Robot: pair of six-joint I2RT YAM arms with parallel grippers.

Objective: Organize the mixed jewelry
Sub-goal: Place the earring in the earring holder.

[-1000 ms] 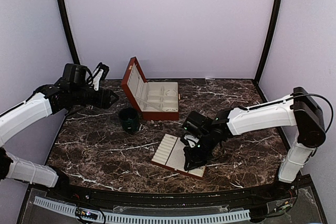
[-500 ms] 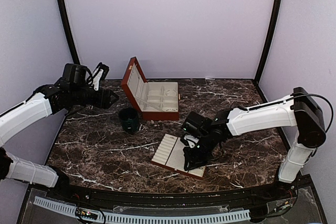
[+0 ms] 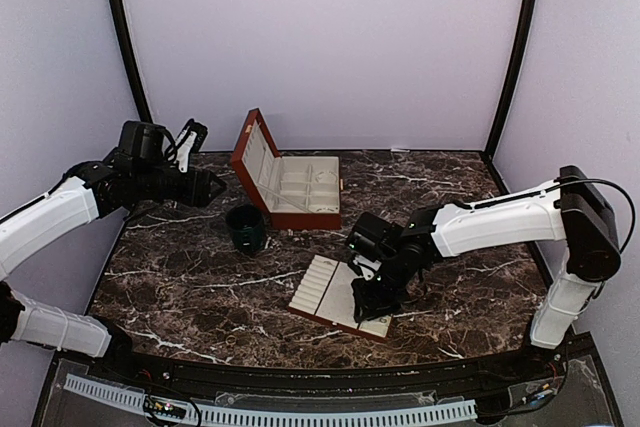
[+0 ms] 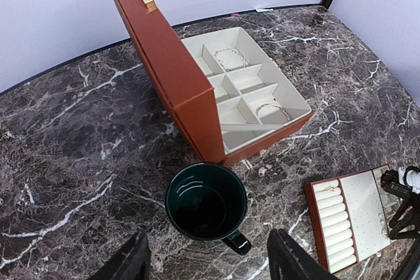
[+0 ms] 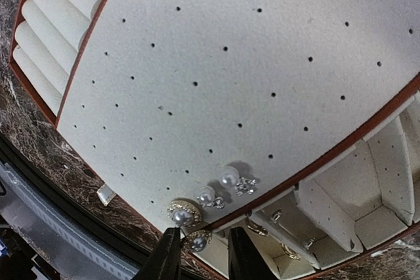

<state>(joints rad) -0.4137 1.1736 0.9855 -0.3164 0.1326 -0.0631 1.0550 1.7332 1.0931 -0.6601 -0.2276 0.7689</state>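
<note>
Several pearl studs sit in the cream pad just ahead of the right tool, whose fingers stand slightly apart. The left tool hangs spread wide, with the green cup just ahead.

Nothing to read here, as far as I can see. The red-brown jewelry box, the dark green cup, the cream perforated earring tray and the marbled surface show no legible letters, numbers or brand marks.

Your cup sits just before the open box; the tray lies nearer, rightward, with studs on it.
</note>
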